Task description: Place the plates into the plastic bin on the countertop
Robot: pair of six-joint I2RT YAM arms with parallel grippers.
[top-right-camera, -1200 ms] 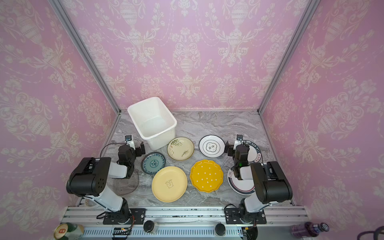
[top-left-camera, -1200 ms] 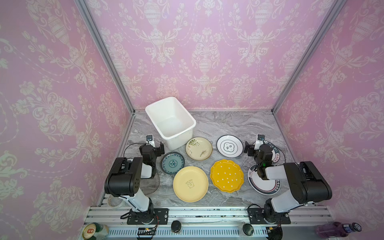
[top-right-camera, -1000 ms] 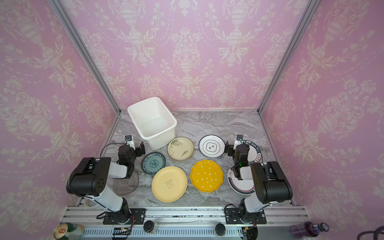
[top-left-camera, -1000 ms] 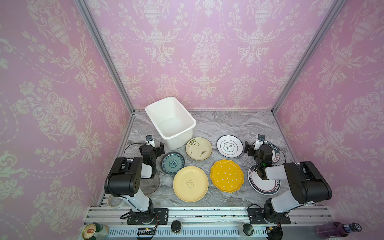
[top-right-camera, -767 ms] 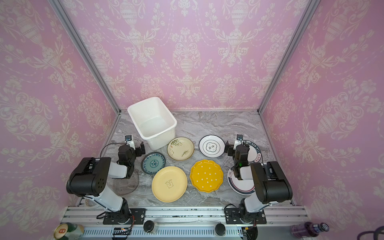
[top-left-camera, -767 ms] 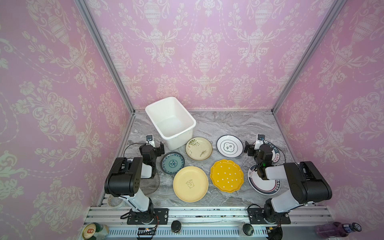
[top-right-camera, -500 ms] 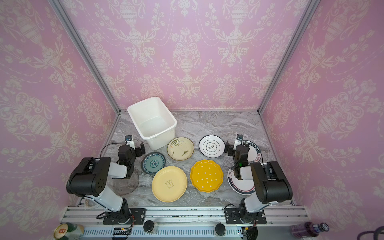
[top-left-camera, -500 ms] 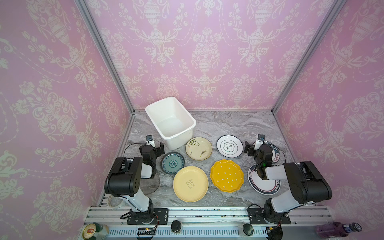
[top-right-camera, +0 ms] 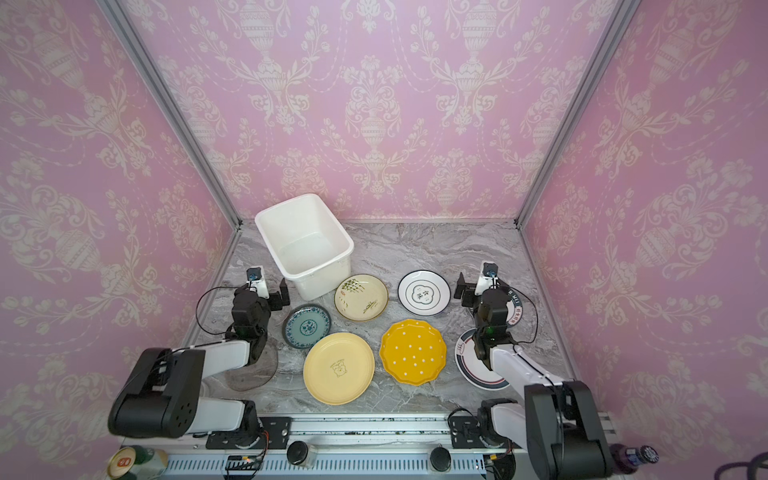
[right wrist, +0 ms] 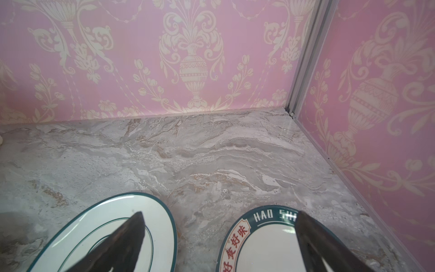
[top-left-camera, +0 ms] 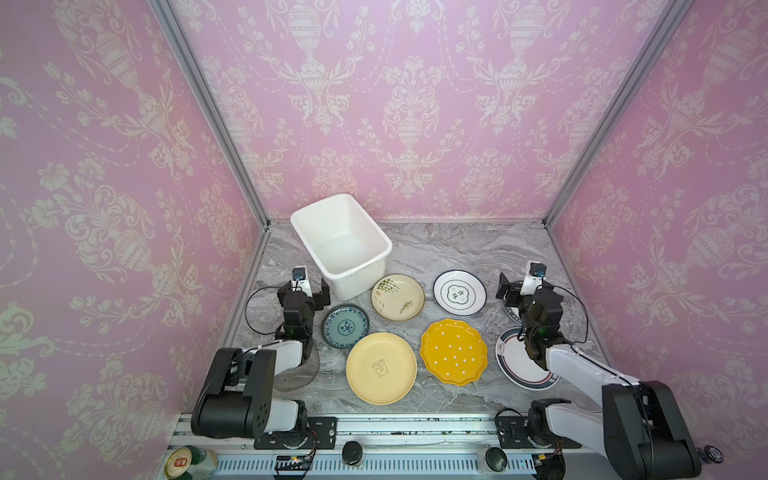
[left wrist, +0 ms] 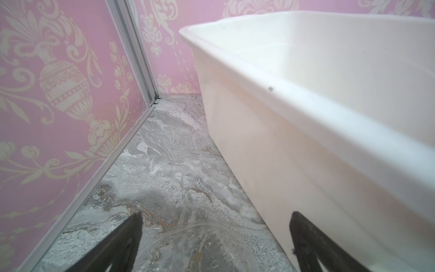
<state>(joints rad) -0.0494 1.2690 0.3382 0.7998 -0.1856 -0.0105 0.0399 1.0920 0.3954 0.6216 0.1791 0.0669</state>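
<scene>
Both pairs spread wide, holding nothing: L fingers (left wrist: 122, 245) low over tabletop (left wrist: 164, 164) w/ white bin (left wrist: 306, 153) just beside one tip & clear glass plate (left wrist: 188, 249) rim btw them; R fingers (right wrist: 122, 242) straddle gap btw green-rimmed plate (right wrist: 160, 223) & lettered plate (right wrist: 259, 247), one tip over each, both plates flat on tabletop.

Both top views high, looking down, wrist views low over countertop (left wrist: 164, 164)

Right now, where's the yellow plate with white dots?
In both top views the dotted plate lies on the countertop, front right of centre, between the pale yellow plate and a dark-rimmed plate.
</scene>
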